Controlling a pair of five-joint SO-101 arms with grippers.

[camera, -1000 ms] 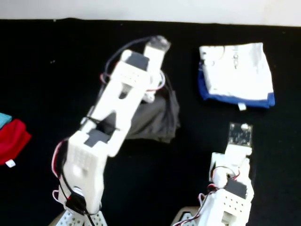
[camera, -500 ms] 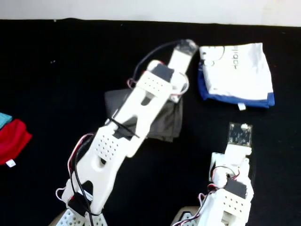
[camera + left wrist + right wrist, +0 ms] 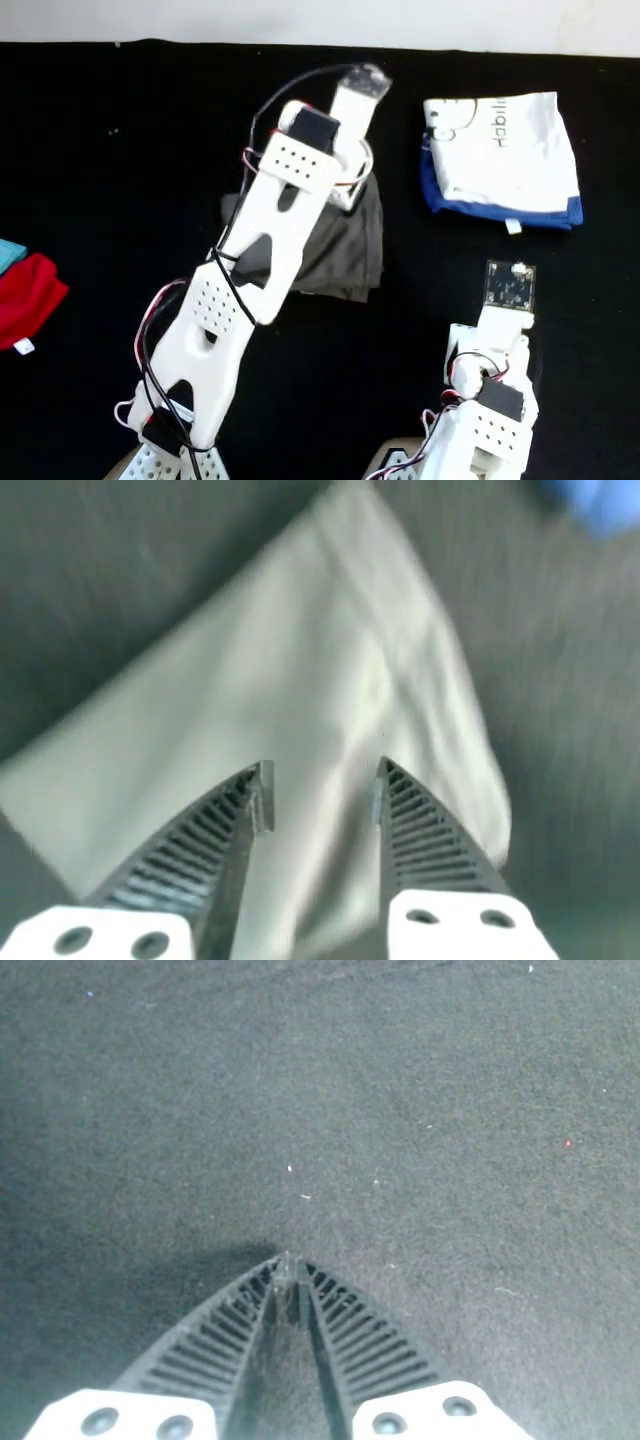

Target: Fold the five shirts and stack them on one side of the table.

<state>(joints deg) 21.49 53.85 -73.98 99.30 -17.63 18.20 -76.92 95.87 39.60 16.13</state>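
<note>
High view: black cloth tabletop (image 3: 100, 150). A dark grey folded cotton shirt (image 3: 345, 245) lies near the tabletop's middle, a little toward the far edge. The white left arm (image 3: 250, 270) runs from the near edge diagonally up over it and covers the shirt's left part. A white folded shirt (image 3: 510, 145) lies on top of a blue folded shirt (image 3: 500, 212) near the far right corner, the blue one showing along the stack's near and left sides. The stack sits near the grey shirt but apart from it. A red bunched shirt (image 3: 25, 295) is at the left edge, with a teal cloth (image 3: 8, 252) touching its far side. The white right arm (image 3: 490, 410) sits at the near edge, right side, well apart from all shirts.

Left wrist view: left gripper (image 3: 322, 775) has its fingers spread with nothing between them, poised over the grey shirt. The tips do not touch the fabric.

Right wrist view: right gripper (image 3: 288, 1265) has its fingers pressed together, tips meeting, gripping nothing, over bare black cloth.
</note>
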